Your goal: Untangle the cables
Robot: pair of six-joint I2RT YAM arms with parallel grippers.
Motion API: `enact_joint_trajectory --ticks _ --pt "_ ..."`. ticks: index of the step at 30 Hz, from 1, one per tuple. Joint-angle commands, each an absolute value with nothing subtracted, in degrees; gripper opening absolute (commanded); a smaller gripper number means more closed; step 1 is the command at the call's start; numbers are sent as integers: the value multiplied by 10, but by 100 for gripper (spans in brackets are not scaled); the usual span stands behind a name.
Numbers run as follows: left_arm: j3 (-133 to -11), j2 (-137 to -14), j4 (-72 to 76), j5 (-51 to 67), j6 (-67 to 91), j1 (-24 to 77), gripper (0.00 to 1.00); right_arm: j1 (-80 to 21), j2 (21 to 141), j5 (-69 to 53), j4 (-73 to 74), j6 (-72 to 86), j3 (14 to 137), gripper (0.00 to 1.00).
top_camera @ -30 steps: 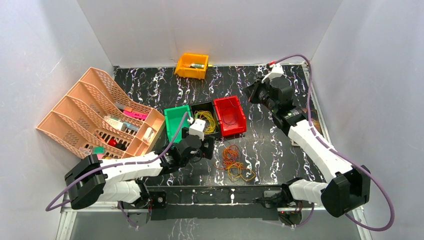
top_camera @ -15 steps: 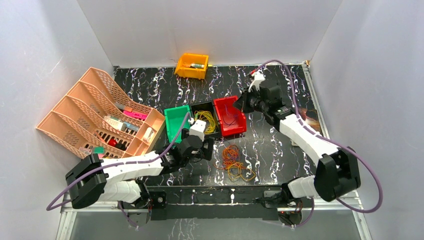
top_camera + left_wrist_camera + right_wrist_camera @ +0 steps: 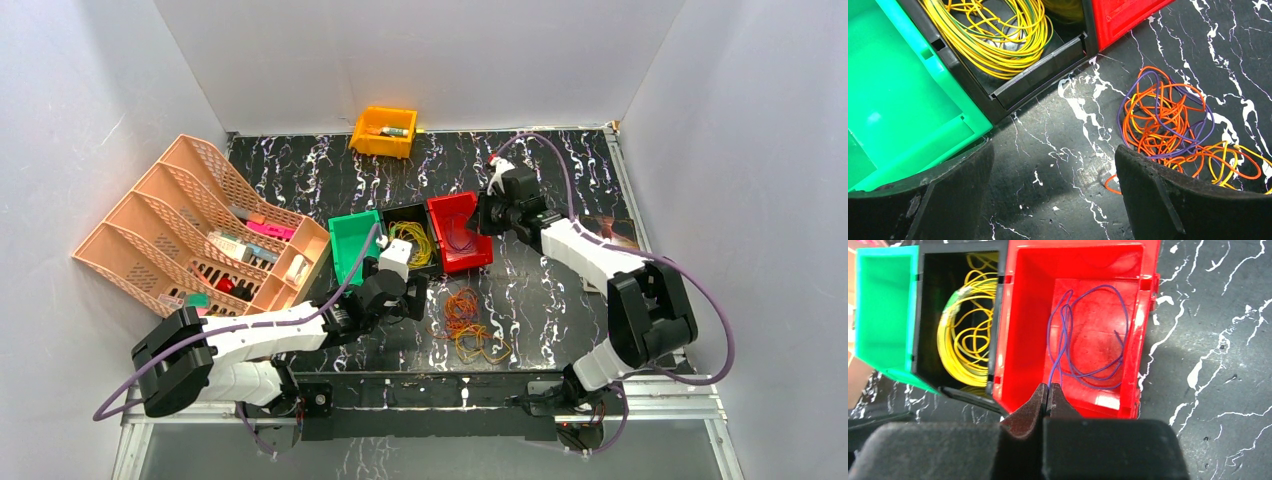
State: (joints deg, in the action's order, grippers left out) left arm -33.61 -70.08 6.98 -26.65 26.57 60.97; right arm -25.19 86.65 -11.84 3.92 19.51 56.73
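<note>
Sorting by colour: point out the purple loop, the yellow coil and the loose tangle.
Thin purple wire loop (image 3: 1060, 342): right wrist view, left strands.
Yellow wire coil (image 3: 983, 60): left wrist view, lower bundle.
Orange-purple-yellow wire tangle (image 3: 1160, 120): left wrist view, centre.

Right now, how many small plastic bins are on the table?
4. The green bin, black bin and red bin sit side by side mid-table. The orange bin is at the far edge by the back wall. None appears hidden.

Left wrist view: tangled cables (image 3: 1163, 120) run off frame edge, part behind left gripper (image 3: 1052, 152) finger (image 3: 1168, 200). End of purple cable (image 3: 1058, 346) vanishes btwn right gripper (image 3: 1047, 390) pads. Far orange bin (image 3: 384, 131) contents too small to ID.
</note>
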Motion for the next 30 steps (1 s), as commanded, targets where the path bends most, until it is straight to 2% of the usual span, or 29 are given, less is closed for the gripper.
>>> enact_joint_trajectory --ticks 1,14,21,24,30 --pt "-351 -699 59 -281 271 611 90 -256 897 -85 -2 197 578 0" --pt "-357 -695 44 -283 280 611 90 -318 1028 1 -33 163 652 0" --pt "-352 -690 45 -286 283 612 90 -344 1042 51 -21 138 672 0" --pt "-352 -692 46 -287 281 611 90 -344 1034 75 -21 130 668 5" --pt "-355 -695 44 -289 278 611 90 -345 1002 95 -6 113 666 19"
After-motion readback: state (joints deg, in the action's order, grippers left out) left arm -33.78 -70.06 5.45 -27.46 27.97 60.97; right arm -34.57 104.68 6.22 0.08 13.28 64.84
